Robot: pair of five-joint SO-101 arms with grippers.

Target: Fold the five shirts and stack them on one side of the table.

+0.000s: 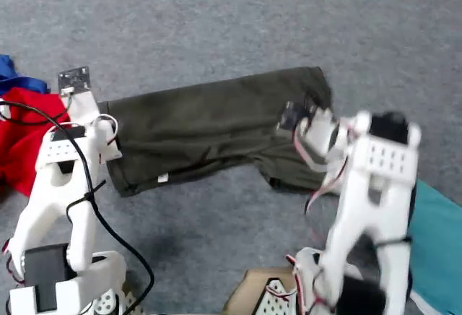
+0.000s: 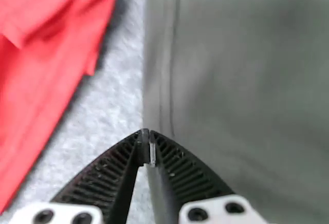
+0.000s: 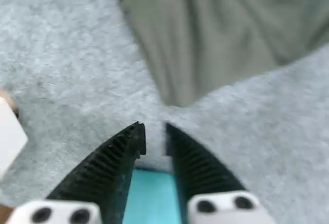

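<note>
An olive green shirt lies folded lengthwise across the middle of the grey table. My left gripper is at the shirt's left end. In the left wrist view this gripper is shut on the hem edge of the olive shirt. My right gripper hovers over the shirt's right end. In the right wrist view its fingers stand slightly open with nothing between them, and the olive shirt lies just beyond the tips.
A red shirt lies crumpled at the left edge, with a blue cloth behind it. A teal shirt lies at the right front. A cardboard piece sits between the arm bases.
</note>
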